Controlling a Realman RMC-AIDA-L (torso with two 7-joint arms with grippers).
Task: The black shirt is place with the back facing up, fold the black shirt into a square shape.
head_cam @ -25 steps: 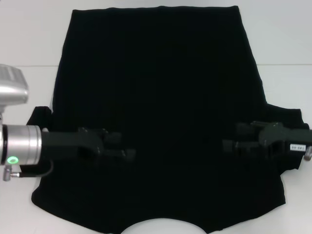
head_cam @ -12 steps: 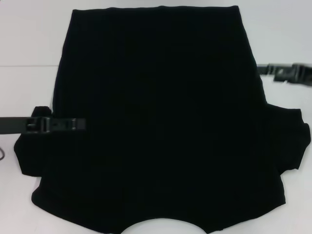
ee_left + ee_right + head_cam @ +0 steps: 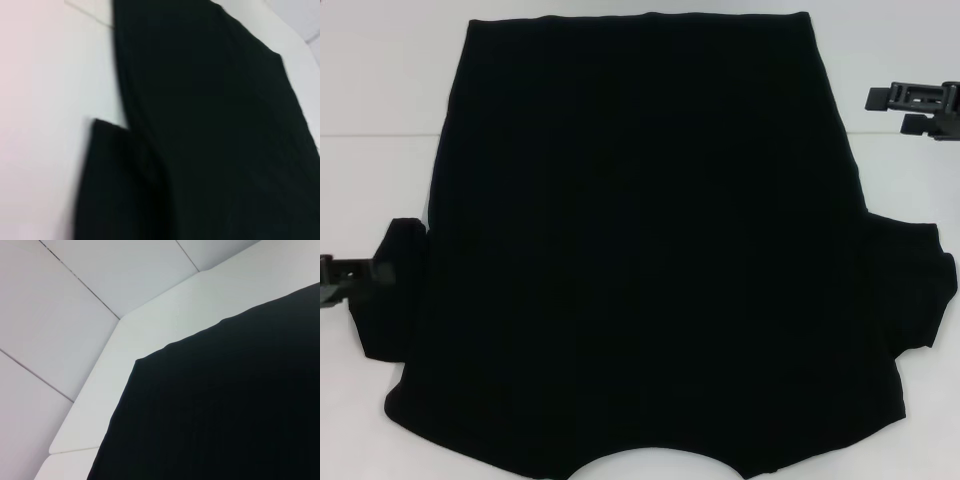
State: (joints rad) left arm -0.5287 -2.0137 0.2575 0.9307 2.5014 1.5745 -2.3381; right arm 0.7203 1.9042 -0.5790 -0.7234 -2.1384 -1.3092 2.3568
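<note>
The black shirt lies flat on the white table; our left gripper sits beside its left sleeve, our right gripper off its right edge — the left jaws' state we cannot tell, the right open — a shallow pinch risks bunching the cloth

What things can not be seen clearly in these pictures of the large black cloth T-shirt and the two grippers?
- Black cloth T-shirt: collar end cut off by the head view's bottom edge; no lettering shows, since the underside is hidden.
- Left gripper: mostly outside the head view's left edge, beside the sleeve.
- Right gripper: partly outside the right edge, above the white table.
- Both wrist views show no fingers.
</note>
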